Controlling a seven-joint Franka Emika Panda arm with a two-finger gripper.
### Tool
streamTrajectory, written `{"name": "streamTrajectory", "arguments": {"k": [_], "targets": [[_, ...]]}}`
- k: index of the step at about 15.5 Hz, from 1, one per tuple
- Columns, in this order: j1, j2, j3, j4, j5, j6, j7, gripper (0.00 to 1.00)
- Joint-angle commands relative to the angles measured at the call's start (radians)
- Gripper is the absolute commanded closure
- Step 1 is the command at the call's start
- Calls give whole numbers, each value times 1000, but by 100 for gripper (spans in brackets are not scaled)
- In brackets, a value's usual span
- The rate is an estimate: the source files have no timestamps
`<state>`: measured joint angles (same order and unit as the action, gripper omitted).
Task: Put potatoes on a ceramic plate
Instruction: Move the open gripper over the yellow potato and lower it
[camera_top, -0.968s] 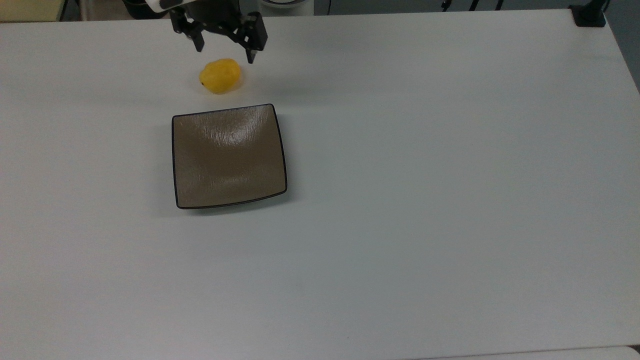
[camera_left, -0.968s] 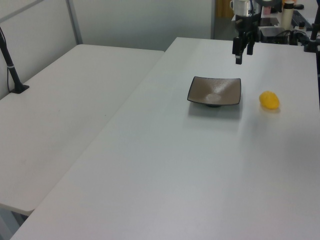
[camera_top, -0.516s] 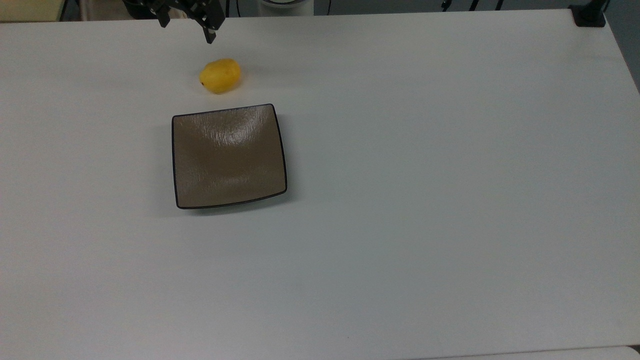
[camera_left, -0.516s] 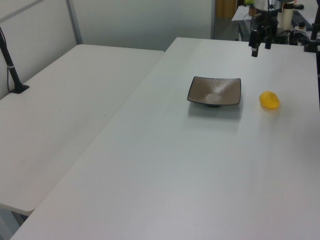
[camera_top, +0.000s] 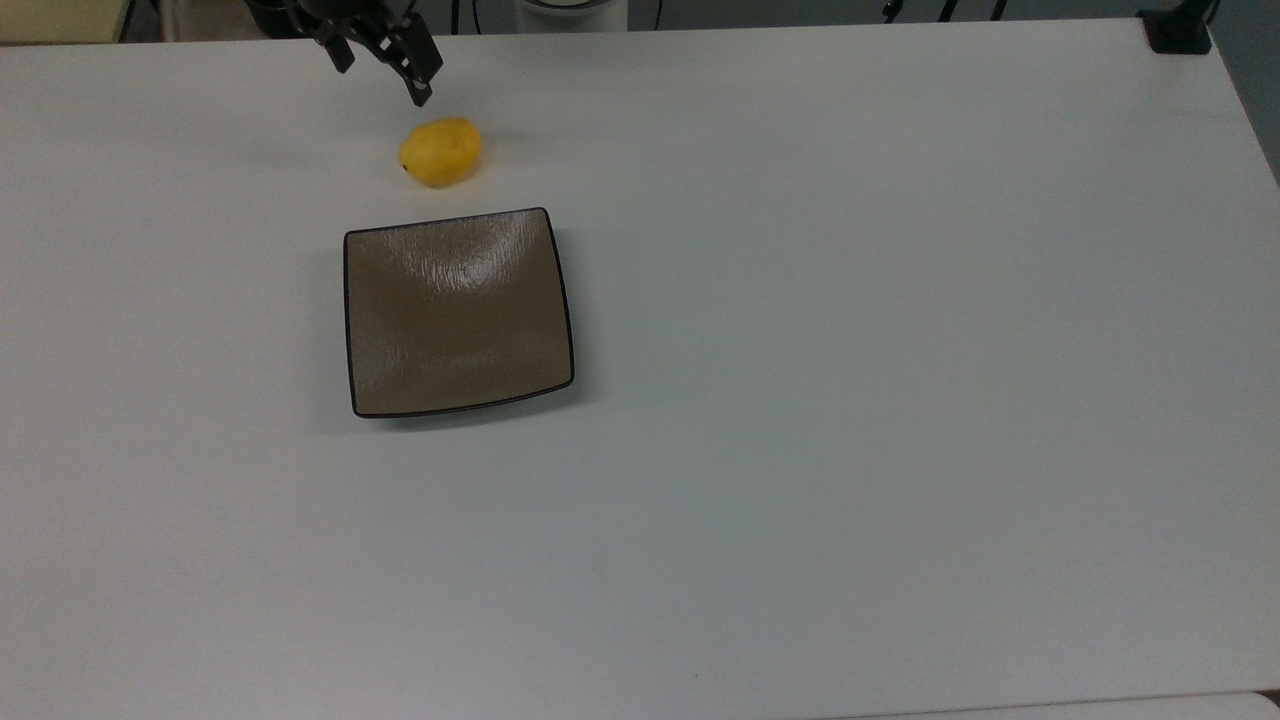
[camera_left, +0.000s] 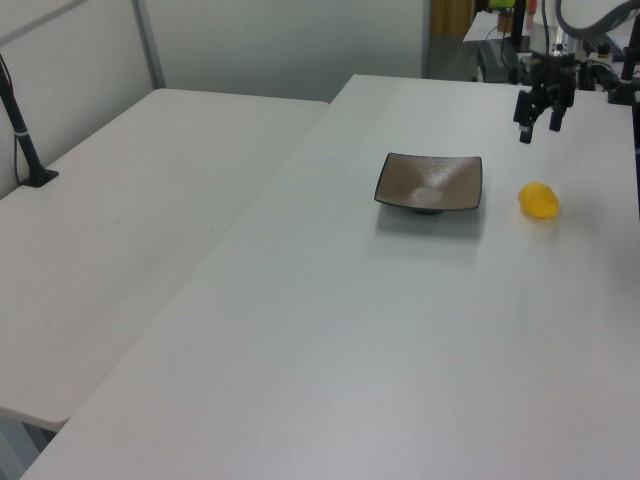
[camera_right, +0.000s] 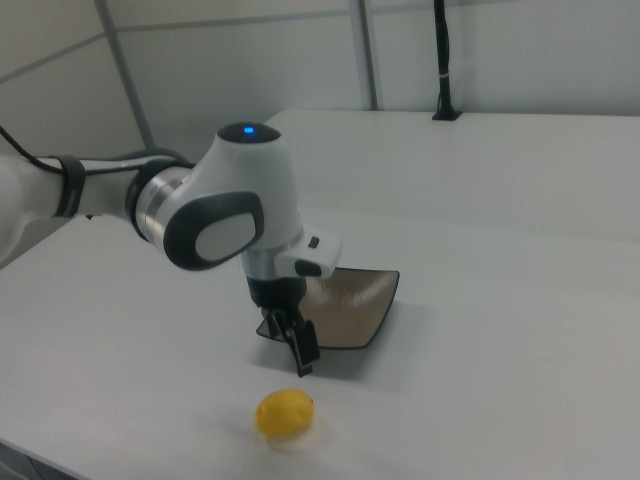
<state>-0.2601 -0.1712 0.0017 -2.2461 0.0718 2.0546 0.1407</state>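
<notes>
A bright yellow potato (camera_top: 441, 151) lies on the white table just beyond the far edge of the square brown plate (camera_top: 457, 312), which holds nothing. My gripper (camera_top: 383, 80) hangs open and empty above the table, up and to the top view's left of the potato, not touching it. In the left view the gripper (camera_left: 538, 122) is above and slightly behind the potato (camera_left: 539, 200), with the plate (camera_left: 430, 182) to the left view's left. In the right view the gripper (camera_right: 295, 345) points down between the plate (camera_right: 345, 310) and the potato (camera_right: 284, 413).
A black clamp (camera_top: 1178, 30) sits on the table's corner at the top view's upper right. A second white table (camera_left: 150, 200) adjoins on the left view's left, with a black pole (camera_left: 22, 130) on it. Wide bare tabletop (camera_top: 850, 400) surrounds the plate.
The gripper drew away from over the potato toward the top view's upper left, then came back down a little nearer it. Potato and plate stayed put.
</notes>
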Motion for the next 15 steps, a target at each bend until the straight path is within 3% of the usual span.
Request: {"name": "streamTrajectory", "arguments": {"k": [1,10,15], "targets": [[-7,-22,6,-113,29,128,-12,0],[7,90,6,-139,57,245,-12,0],[15,99,6,-165,57,279,-13,0]]}}
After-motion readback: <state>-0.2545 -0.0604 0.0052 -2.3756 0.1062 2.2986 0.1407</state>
